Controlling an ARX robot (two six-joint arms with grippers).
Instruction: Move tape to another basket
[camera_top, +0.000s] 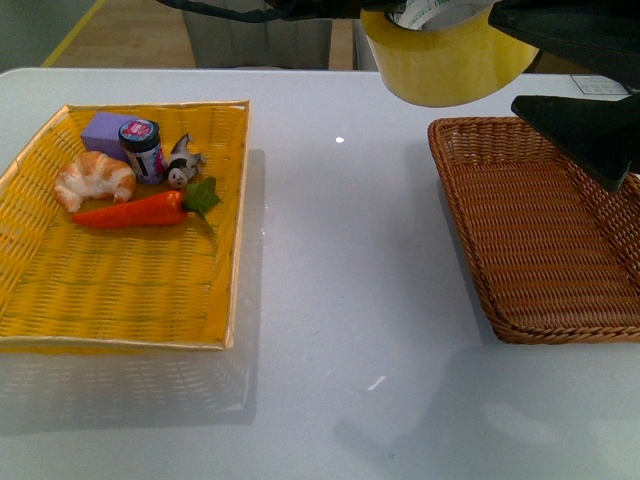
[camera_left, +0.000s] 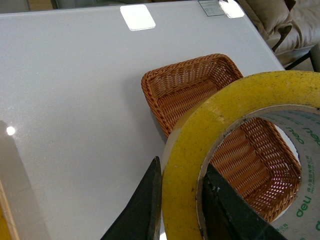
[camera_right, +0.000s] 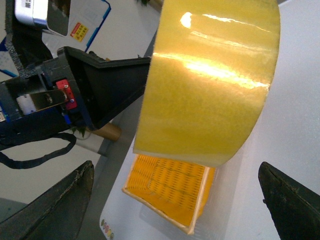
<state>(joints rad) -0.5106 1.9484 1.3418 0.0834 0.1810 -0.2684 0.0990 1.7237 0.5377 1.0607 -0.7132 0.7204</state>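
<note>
While raised over the table (camera_top: 340, 300), left gripper (camera_left: 181, 165) clamps tape (camera_left: 240, 95) wall near basket (camera_left: 185, 80), right gripper (camera_right: 176, 167) spread wide

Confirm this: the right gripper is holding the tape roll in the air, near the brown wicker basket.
Wrong arm. The left gripper holds the tape roll in the air, near the brown wicker basket; the left wrist view shows its fingers pinching the roll.

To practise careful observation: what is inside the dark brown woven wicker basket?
Only bare weave shows inside the dark brown woven wicker basket. A black finger of the right pincer covers its far right corner, so that part is unseen.
</note>
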